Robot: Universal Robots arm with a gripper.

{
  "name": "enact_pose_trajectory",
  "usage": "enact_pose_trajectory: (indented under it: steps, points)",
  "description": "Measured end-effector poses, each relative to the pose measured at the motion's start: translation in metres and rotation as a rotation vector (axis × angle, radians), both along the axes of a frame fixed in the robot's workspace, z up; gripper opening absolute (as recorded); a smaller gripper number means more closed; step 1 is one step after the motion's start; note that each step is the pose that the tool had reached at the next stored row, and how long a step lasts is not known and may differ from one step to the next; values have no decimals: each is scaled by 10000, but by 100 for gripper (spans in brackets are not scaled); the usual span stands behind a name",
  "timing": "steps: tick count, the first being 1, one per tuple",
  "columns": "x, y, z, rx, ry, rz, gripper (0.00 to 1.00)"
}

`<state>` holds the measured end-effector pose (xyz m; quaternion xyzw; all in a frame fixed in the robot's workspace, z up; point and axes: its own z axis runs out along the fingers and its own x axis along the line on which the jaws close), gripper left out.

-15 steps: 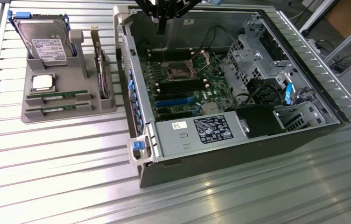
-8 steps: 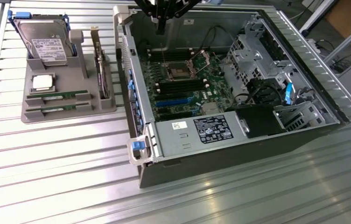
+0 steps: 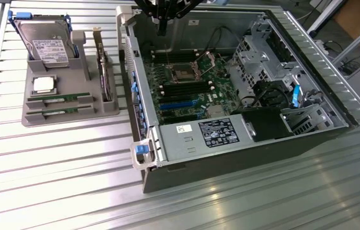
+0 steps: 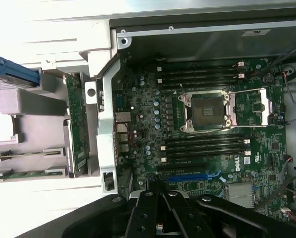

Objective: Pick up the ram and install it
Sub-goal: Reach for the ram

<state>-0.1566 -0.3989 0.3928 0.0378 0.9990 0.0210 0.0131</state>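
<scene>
Two ram sticks, thin green boards, lie in slots at the front of a grey holder tray (image 3: 36, 120), one (image 3: 59, 98) behind the other (image 3: 59, 111). In the wrist view the same ram sticks (image 4: 20, 154) (image 4: 19, 174) lie at the picture's edge. My gripper (image 3: 162, 28) hangs above the far end of the open computer case (image 3: 231, 153), apart from the tray. Its dark fingers (image 4: 147, 213) meet, shut with nothing between them. Below lies the motherboard (image 4: 138, 148) with empty black memory slots (image 4: 205, 146) beside the open processor socket (image 4: 206, 111).
The holder tray also carries a hard drive (image 3: 47, 45), a square silver processor (image 3: 44, 85) and an upright card (image 3: 105, 72). Inside the case are a power supply (image 3: 208, 134), drive cages (image 3: 263, 48) and cables (image 3: 266, 93). Everything stands on a ribbed metal table (image 3: 59, 182).
</scene>
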Motion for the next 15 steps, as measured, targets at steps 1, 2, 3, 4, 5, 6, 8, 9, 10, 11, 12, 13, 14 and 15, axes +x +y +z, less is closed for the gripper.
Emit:
enact_pose_trajectory:
  steps: [1, 2, 3, 4, 5, 6, 8, 9, 10, 11, 12, 13, 14, 15]
  points:
    - [-7, 0, 0, 0, 0, 0, 10]
    - [-18, 0, 0, -1, 1, 0, 10]
    - [-31, 0, 0, 0, 0, 0, 10]
    - [-44, 0, 0, 0, 0, 0, 10]
    - [-53, 0, 0, 1, 0, 0, 10]
    - [-62, 0, 0, -1, 1, 0, 10]
    - [-93, 0, 0, 0, 0, -1, 10]
    - [-101, 0, 0, 0, 0, -1, 10]
    - [-113, 0, 0, 0, 0, -1, 10]
    - [-124, 0, 0, 0, 0, -1, 10]
    - [-134, 0, 0, 0, 0, -1, 10]
    - [-148, 0, 0, 0, 0, -1, 10]
    - [-156, 0, 0, 0, 0, -1, 10]
    - [-165, 0, 0, -1, 1, 0, 10]
